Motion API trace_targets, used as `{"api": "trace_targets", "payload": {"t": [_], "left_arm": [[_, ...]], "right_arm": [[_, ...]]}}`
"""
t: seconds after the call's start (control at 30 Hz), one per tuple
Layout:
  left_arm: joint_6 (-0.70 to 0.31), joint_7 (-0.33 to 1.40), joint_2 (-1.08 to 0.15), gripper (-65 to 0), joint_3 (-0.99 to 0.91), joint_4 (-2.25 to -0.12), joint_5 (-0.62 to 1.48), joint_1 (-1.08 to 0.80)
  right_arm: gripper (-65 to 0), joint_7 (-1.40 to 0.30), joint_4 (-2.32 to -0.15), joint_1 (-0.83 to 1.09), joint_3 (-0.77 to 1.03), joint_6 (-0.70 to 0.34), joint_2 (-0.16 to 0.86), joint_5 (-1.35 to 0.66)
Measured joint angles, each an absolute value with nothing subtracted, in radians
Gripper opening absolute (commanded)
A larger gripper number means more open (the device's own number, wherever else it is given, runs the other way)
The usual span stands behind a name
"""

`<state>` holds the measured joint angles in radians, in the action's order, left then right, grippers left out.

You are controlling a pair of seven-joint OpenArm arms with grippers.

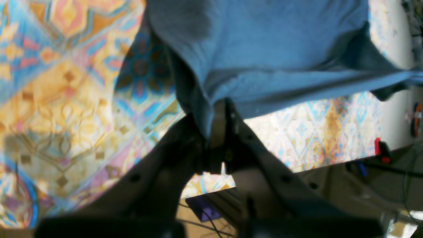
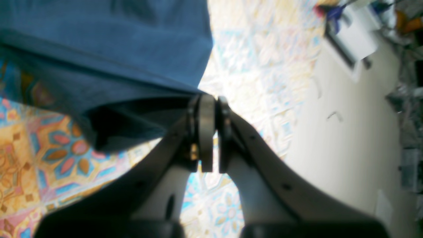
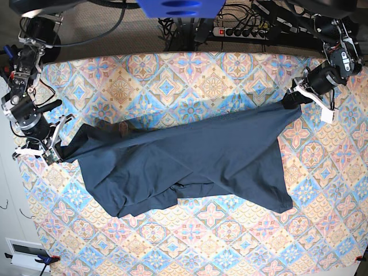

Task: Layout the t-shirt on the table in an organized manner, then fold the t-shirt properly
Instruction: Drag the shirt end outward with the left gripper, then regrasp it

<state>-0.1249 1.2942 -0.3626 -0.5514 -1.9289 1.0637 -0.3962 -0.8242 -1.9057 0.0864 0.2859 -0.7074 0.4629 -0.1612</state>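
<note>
The dark navy t-shirt (image 3: 190,155) is stretched across the table (image 3: 172,69) between my two grippers, wrinkled, with its lower part sagging toward the front. At the right of the base view, my left gripper (image 3: 292,99) is shut on one end of the cloth. In the left wrist view the t-shirt (image 1: 264,49) is pinched in the left gripper (image 1: 218,110), lifted over the patterned table (image 1: 66,99). At the left of the base view, my right gripper (image 3: 57,154) is shut on the other end. In the right wrist view the right gripper (image 2: 211,99) holds the t-shirt (image 2: 99,49) by its edge.
A power strip (image 3: 241,31) and cables lie beyond the table's back edge. A white box (image 3: 26,253) sits off the front left corner. A red clamp (image 1: 378,147) grips the table edge near my right arm. Floor (image 2: 347,148) runs beside the table's left edge.
</note>
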Motion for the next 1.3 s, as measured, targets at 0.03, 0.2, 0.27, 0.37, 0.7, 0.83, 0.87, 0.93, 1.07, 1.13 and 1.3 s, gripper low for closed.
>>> {"api": "trace_targets", "payload": {"t": [0.03, 0.2, 0.27, 0.37, 0.7, 0.83, 0.87, 0.93, 1.07, 1.13, 1.3], "left_arm": [[-0.125, 1.294, -0.363, -65.0, -0.551, -1.916, 1.062, -0.396], [-0.127, 1.301, -0.396, -65.0, -0.547, -1.884, 1.071, -0.434], [-0.122, 1.29, -0.402, -65.0, -0.548, -1.882, 1.068, -0.442], [-0.124, 1.288, -0.427, -62.4, -0.546, -1.876, 1.076, -0.464], [-0.116, 1.287, -0.421, -36.6, -0.547, -1.737, 0.948, -0.459], [-0.113, 1.282, -0.423, -36.0, -0.531, -1.718, 0.95, -0.44], [-0.119, 1.282, -0.421, -36.0, -0.521, -1.72, 0.952, -0.435], [-0.12, 1.275, -0.424, -36.0, -0.48, -1.723, 0.95, -0.435], [-0.123, 1.283, -0.415, -36.0, -0.373, -1.866, 1.015, -0.508], [-0.122, 1.284, -0.376, -36.0, -0.336, -1.935, 1.04, -0.522], [-0.109, 1.269, -0.345, -36.0, -0.307, -1.946, 1.024, -0.554]], "right_arm": [[-64.7, -0.824, -1.906, 0.087, 0.285, -0.707, 0.463, -0.158], [-64.7, -0.824, -1.906, 0.089, 0.286, -0.708, 0.463, -0.159], [-64.7, -0.824, -1.906, 0.089, 0.286, -0.711, 0.463, -0.165], [-64.7, -0.823, -1.906, 0.089, 0.292, -0.714, 0.463, -0.165], [-64.7, -0.823, -1.906, 0.157, 0.346, -0.706, 0.464, -0.147], [-64.7, -0.824, -1.907, 0.159, 0.346, -0.706, 0.463, -0.15], [-64.7, -0.824, -1.907, 0.158, 0.346, -0.706, 0.463, -0.15], [-64.7, -0.824, -1.907, 0.156, 0.346, -0.706, 0.463, -0.151], [-64.7, -0.822, -1.905, 0.152, 0.346, -0.706, 0.463, -0.151], [-64.7, -0.819, -1.904, 0.154, 0.347, -0.706, 0.464, -0.156], [-64.7, -0.828, -1.9, 0.153, 0.346, -0.706, 0.465, -0.154]]}}
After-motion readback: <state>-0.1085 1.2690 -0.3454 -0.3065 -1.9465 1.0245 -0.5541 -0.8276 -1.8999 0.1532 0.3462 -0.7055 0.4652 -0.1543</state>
